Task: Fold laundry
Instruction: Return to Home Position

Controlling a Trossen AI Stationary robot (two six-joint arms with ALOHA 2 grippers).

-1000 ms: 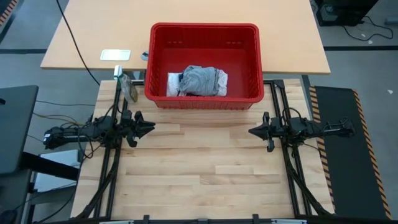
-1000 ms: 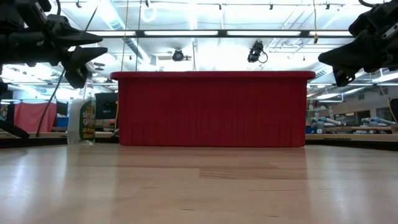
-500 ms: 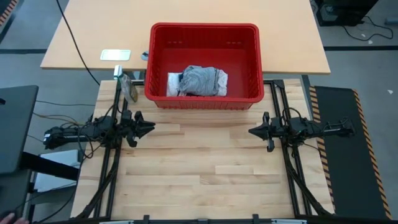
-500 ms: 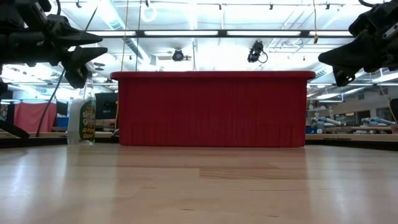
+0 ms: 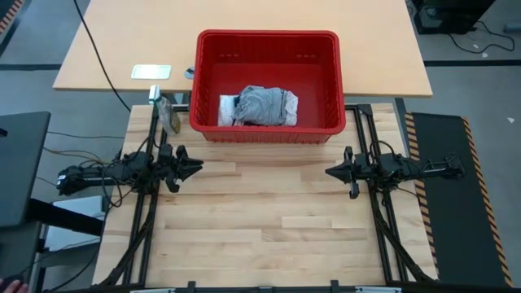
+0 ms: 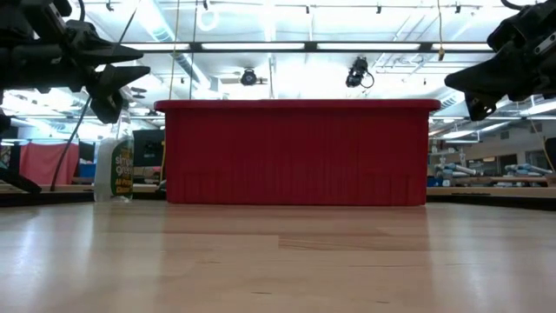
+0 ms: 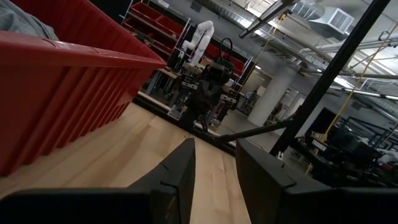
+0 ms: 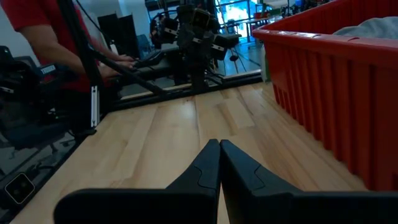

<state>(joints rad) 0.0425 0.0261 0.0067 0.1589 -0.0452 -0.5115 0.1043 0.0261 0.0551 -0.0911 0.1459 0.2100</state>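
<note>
Two grippers hang above the wood table [image 5: 260, 228], well apart, nothing between them. Left gripper [image 5: 195, 168]: jaws slightly apart, empty. Right gripper [image 5: 330, 172]: jaws pressed together, empty. One red basket [image 5: 267, 36] at the far end holds the laundry: one grey piece [image 5: 262, 104] on top, one white piece [image 5: 225, 110] touching its left side. One spray bottle [image 5: 168, 116] sits just beside the basket's left corner. A tan table [image 5: 122, 41] lies behind. One person in red [image 8: 37, 25] shows past the table edge, in an open workshop.
</note>
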